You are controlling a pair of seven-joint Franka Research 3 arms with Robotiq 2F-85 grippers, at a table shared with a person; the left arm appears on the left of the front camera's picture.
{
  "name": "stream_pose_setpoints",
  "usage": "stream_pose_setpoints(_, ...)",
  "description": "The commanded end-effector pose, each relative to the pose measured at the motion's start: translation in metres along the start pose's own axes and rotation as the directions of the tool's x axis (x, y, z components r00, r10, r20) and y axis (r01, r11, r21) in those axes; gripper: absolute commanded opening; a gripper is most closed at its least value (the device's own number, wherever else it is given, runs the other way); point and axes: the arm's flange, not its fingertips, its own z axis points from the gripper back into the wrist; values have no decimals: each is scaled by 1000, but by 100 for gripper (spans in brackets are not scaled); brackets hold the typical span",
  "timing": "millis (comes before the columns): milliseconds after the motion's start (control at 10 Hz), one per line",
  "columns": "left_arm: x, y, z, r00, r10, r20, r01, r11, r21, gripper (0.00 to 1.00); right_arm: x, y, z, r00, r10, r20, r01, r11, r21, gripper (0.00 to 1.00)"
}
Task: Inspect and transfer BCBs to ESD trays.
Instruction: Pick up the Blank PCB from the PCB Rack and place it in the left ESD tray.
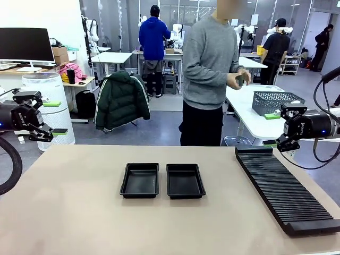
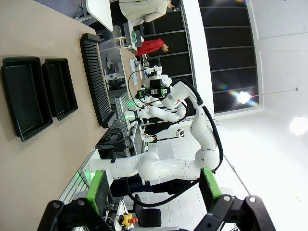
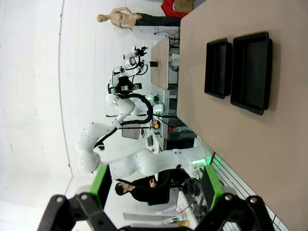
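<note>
Two black ESD trays point(image 1: 139, 181) side by side at the middle of the tan table point(image 1: 74, 212), long sides just apart, with a long black slotted rack point(image 1: 284, 188) well to their right. Beyond the far edge, a person's hands point(image 1: 239, 79) together at chest height around something small and greenish, perhaps a BCB, too small to tell. Above the table's left end, the left gripper point(image 1: 56, 118) with jaws spread wide and nothing between them; just past the rack's far end, the right gripper point(image 1: 271, 129) likewise released.
</note>
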Motion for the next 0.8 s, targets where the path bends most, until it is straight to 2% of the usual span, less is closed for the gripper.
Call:
stream_pose_setpoints(0, 0, 0, 0, 1000, 0, 1, 0, 1000, -1, 100, -1, 1, -1, 1000, 3, -1, -3, 1000, 0, 100)
stream_pose_setpoints(700, 0, 0, 0, 1000, 0, 1, 0, 1000, -1, 100, -1, 1, -1, 1000, 3, -1, -3, 1000, 0, 100)
